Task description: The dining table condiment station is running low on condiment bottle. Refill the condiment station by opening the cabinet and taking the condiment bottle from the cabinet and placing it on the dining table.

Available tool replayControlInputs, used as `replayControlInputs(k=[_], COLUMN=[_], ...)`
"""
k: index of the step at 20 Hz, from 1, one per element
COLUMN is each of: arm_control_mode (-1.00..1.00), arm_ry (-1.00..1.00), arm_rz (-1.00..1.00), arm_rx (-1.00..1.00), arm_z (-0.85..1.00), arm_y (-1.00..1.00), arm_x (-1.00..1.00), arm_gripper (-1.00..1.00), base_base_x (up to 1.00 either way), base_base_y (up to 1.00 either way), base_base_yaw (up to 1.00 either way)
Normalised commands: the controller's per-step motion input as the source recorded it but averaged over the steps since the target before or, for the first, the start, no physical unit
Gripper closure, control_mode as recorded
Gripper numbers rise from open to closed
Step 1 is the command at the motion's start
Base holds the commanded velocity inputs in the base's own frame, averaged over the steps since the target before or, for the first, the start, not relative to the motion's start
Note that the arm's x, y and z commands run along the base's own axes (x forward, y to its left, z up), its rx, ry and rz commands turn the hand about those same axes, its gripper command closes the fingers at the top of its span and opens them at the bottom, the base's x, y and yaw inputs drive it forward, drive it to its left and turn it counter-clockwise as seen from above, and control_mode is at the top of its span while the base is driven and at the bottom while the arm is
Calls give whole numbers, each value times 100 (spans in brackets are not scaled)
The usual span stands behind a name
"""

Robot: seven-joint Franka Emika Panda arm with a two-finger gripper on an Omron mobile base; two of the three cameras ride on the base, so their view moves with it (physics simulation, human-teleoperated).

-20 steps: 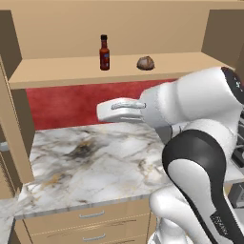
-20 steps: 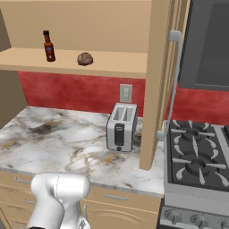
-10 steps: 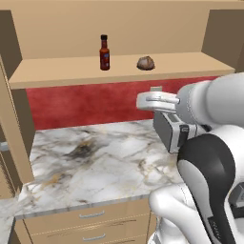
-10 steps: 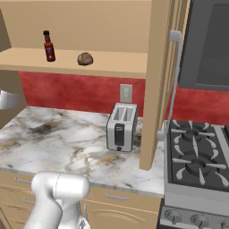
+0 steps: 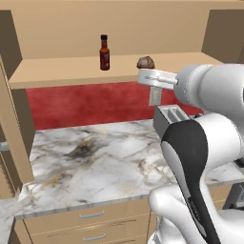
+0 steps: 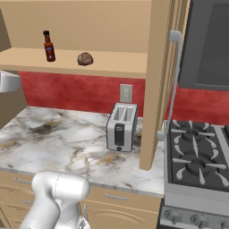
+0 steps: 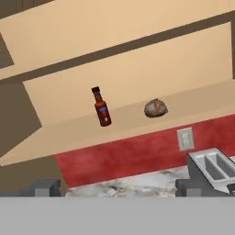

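Observation:
The cabinet (image 5: pixel 119 66) stands open, its shelf bare wood. On that shelf the condiment bottle (image 5: pixel 104 52) (image 6: pixel 48 46) (image 7: pixel 102 107) stands upright: slim, dark red, black cap. My gripper (image 5: pixel 143 76) (image 6: pixel 8 82) (image 7: pixel 117 187) hovers in front of the shelf edge, a little right of and below the bottle and well short of it. The fingertips (image 7: pixel 46 187) stand wide apart with nothing between them, so it is open. The dining table is out of view.
A brown round lump (image 5: pixel 146 62) (image 7: pixel 156 108) lies on the shelf right of the bottle. Below are a marble counter (image 5: pixel 95 162) with a silver toaster (image 6: pixel 120 127), a wall socket (image 6: pixel 126 93), the open cabinet door with bar handle (image 6: pixel 174 85) and a stove (image 6: pixel 197 156).
The arm has swung right and upward in the left base view, bringing the hand from over the counter up to shelf height. The gripper stayed open. The bottle has not moved.

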Motion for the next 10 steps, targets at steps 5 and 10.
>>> replayControlInputs(k=[5, 10], arm_control_mode=[-100, -100], arm_ry=[-15, -15], arm_rz=[4, 10], arm_rx=[-4, -5], arm_z=[6, 10], arm_y=[0, 0], arm_x=[23, 12], arm_gripper=[-100, -100], base_base_x=[0, 0], base_base_y=[0, 0], base_base_yaw=[0, 0])
